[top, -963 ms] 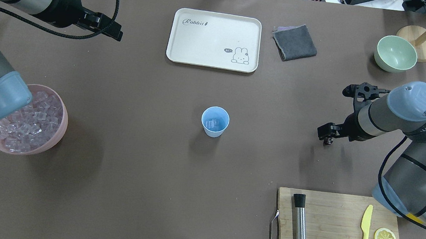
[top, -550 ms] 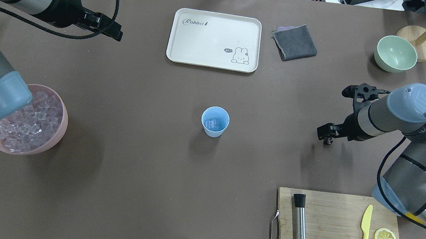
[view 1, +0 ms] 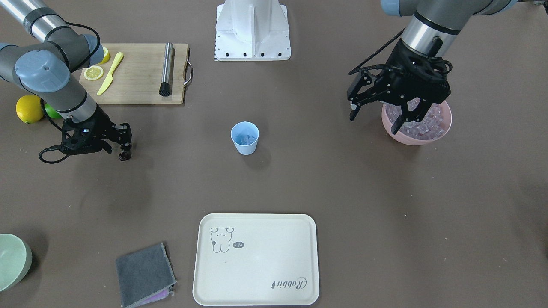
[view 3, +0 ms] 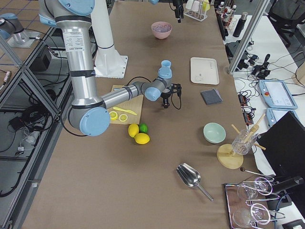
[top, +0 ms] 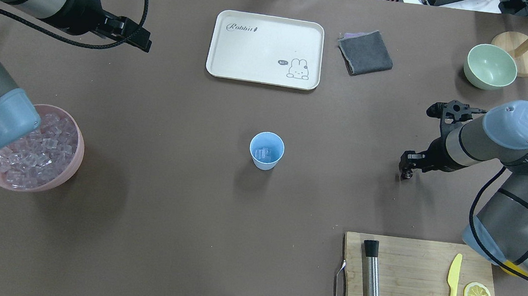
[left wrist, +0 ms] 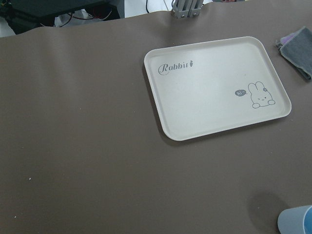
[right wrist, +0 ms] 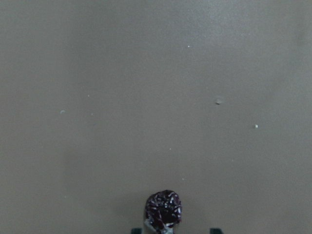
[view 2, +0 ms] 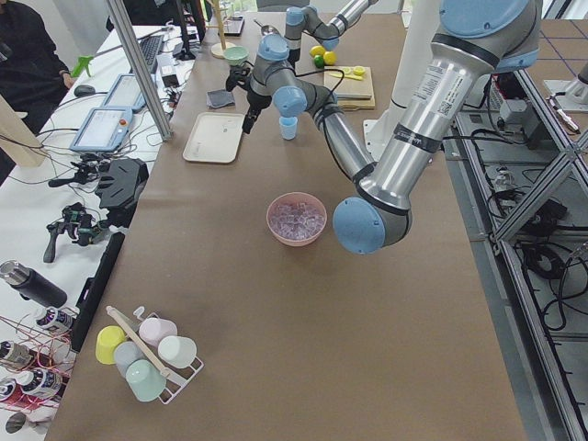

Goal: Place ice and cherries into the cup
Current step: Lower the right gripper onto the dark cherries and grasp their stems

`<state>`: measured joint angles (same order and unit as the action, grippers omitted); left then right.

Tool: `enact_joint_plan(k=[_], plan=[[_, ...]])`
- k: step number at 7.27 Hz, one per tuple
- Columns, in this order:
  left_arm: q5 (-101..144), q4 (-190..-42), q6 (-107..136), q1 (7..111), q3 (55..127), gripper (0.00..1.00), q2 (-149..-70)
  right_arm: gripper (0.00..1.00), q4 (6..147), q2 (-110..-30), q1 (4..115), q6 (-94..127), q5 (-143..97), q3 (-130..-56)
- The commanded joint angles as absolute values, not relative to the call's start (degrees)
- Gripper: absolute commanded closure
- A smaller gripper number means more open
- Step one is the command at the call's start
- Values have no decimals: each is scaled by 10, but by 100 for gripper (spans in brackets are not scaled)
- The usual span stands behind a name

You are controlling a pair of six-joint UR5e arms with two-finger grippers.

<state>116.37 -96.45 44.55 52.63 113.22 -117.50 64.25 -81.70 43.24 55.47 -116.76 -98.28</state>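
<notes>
The pale blue cup (top: pixel 266 150) (view 1: pixel 245 137) stands upright mid-table with a few ice cubes (top: pixel 262 154) in it. More ice (top: pixel 33 153) fills the pink bowl (top: pixel 73 167) at the left. The dark cherries (top: pixel 406 174) (right wrist: pixel 163 209) (view 1: pixel 124 157) lie on the table to the right of the cup. My right gripper (top: pixel 406 164) hangs low over them, its fingertips open on either side and not touching them. My left gripper (view 1: pixel 376 119) is open and empty, held high beside the pink bowl (view 1: pixel 402 139).
A cream rabbit tray (top: pixel 233 66) and a folded grey cloth (top: pixel 365 52) lie at the far side. A pale green bowl (top: pixel 490 67) sits at the far right. A cutting board (top: pixel 407 280) with a steel rod, a yellow knife and lemon halves is at the near right.
My right gripper has shifted a little to the right, over the cherries, which have stayed in place. The left arm and the cup have not moved.
</notes>
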Motion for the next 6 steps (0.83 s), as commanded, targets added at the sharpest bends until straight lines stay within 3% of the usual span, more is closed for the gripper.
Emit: enact_joint_plan(k=[1,5,6], plan=[[1164,-962,446,527,1133,3,-1177,80,642,-817,434,555,-1170,-985],[1164,-962,446,528,1134,3,-1173,100,642,-817,437,555,-1172,-1003],[1164,-962,446,528,1134,3,-1172,100,642,-817,441,555,-1176,-1015]])
